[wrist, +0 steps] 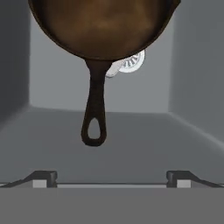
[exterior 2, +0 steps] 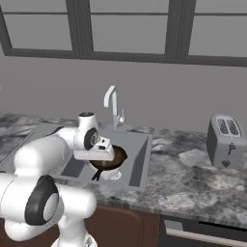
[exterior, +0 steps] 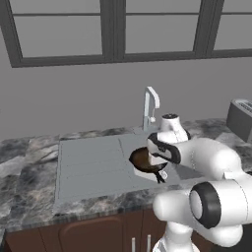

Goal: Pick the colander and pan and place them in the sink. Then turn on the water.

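Observation:
The dark brown pan (wrist: pixel 103 26) lies in the sink (exterior 2: pixel 138 157) basin, its black handle (wrist: pixel 94 118) pointing toward my hand. It rests partly over the white colander (wrist: pixel 130 62), of which a perforated edge peeks out beside the handle's root; the colander (exterior 2: pixel 112 174) also shows under the pan (exterior 2: pixel 115 158) from the right base view. My gripper (wrist: pixel 111 180) hovers just above the handle's end, open wide, nothing between its fingertips (wrist: pixel 43 178). The pale tap (exterior: pixel 149 106) rises behind the basin; water is out of view.
A ridged drainboard (exterior: pixel 88 165) stretches left of the basin. A grey toaster (exterior 2: pixel 225 140) stands on the marble counter (exterior 2: pixel 193 178) to the right. A plain grey wall lies behind the tap. My arm's upper links hang over the basin's front edge.

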